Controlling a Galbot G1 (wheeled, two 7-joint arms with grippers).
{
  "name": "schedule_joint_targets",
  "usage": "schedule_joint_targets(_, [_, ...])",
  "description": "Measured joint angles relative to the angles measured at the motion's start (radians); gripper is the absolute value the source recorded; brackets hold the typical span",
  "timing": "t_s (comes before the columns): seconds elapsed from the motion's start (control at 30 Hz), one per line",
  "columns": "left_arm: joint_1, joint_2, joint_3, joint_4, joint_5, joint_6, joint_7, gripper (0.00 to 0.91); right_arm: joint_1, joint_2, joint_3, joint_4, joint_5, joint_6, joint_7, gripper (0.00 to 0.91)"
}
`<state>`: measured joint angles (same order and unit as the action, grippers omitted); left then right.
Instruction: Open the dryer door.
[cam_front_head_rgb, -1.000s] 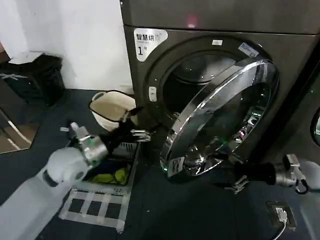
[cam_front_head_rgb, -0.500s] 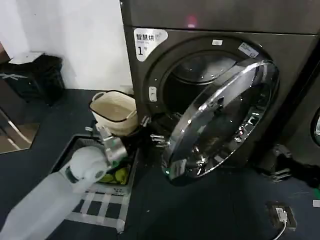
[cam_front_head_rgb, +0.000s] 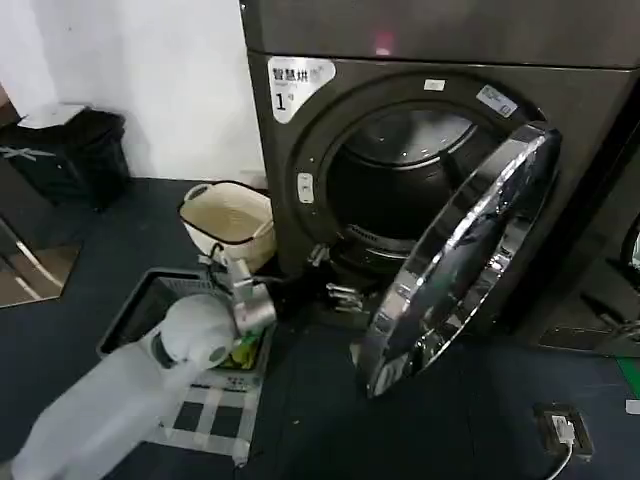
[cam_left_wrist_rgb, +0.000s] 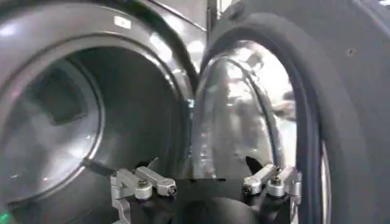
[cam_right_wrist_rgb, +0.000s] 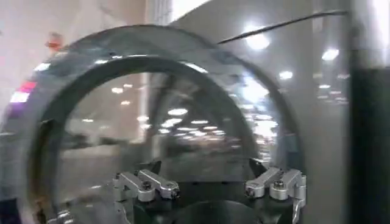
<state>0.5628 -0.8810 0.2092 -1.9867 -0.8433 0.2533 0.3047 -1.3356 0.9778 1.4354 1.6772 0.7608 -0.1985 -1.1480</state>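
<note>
The dryer door (cam_front_head_rgb: 470, 250) stands swung out on its right-hand hinge, its chrome rim edge-on to me and the dark drum (cam_front_head_rgb: 400, 180) exposed. My left gripper (cam_front_head_rgb: 335, 278) is open at the lower lip of the drum opening, just left of the door's free edge. In the left wrist view the left gripper (cam_left_wrist_rgb: 200, 167) holds nothing, with the drum (cam_left_wrist_rgb: 61, 122) on one side and the door's dark inner side (cam_left_wrist_rgb: 329, 91) on the other. The right gripper (cam_right_wrist_rgb: 204, 167) is open and empty, facing the door's chrome outer face (cam_right_wrist_rgb: 164, 122).
A cream basket (cam_front_head_rgb: 228, 215) stands by the dryer's left corner. In front of it lies a grey crate (cam_front_head_rgb: 140, 300) with green items. A black bin (cam_front_head_rgb: 70, 150) is at the far left, a floor socket (cam_front_head_rgb: 562, 425) at the lower right, and the neighbouring machine (cam_front_head_rgb: 632, 250) at the right edge.
The door has swung much wider, toward the right. My left arm has moved right, up to the drum opening. The right gripper has pulled back off to the right.
</note>
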Motion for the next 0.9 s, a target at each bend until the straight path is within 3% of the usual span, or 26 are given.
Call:
schedule_joint_targets(0.27, [-0.016, -0.020, 0.047, -0.023, -0.001, 0.001, 0.004, 0.907, -0.053, 0.024, 0.104, 0.026, 0.042, -0.021, 0.238, 0.907])
schedule_joint_targets(0.63, [-0.048, -0.035, 0.126, -0.039, -0.010, -0.012, 0.009, 0.907, -0.153, 0.042, 0.210, 0.080, 0.049, 0.001, 0.558, 0.907])
schedule_joint_targets(0.9, [-0.097, -0.063, 0.191, -0.012, -0.020, -0.025, 0.012, 0.907, -0.199, 0.017, 0.298, 0.059, 0.054, 0.022, 0.776, 0.907])
